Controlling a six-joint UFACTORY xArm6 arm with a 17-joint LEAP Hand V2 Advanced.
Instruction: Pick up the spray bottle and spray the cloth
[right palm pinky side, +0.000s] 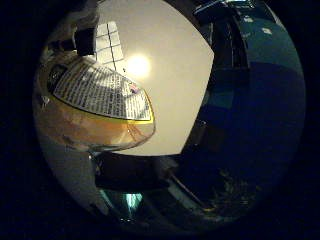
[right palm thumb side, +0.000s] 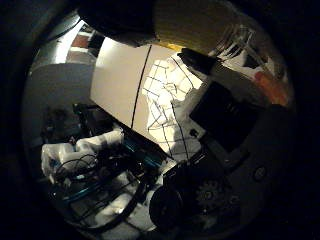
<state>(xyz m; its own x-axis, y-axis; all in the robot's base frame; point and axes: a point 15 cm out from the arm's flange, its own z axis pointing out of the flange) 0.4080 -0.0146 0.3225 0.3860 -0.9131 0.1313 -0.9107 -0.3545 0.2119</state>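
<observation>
The spray bottle (right palm pinky side: 100, 100) lies right against my palm; it is clear, holds amber liquid and carries a printed label with a yellow border. Its yellow label and clear shoulder (right palm thumb side: 200, 25) also show in the thumb side view. My right hand (right palm thumb side: 225, 120) has black and white fingers (right palm pinky side: 130, 172) curled round the bottle's body, which is lifted off the table. Below it, a white cloth (right palm thumb side: 167, 100) with thin dark grid lines lies spread on the white table (right palm thumb side: 117, 75). A corner of the cloth (right palm pinky side: 111, 42) peeks out beyond the bottle.
The white table (right palm pinky side: 175, 75) ends in an edge with dark blue floor or equipment (right palm pinky side: 260, 110) beyond it. Beside the table stands dark clutter with white padded or wrapped objects (right palm thumb side: 75, 152). A bright lamp reflection (right palm pinky side: 137, 65) sits on the tabletop.
</observation>
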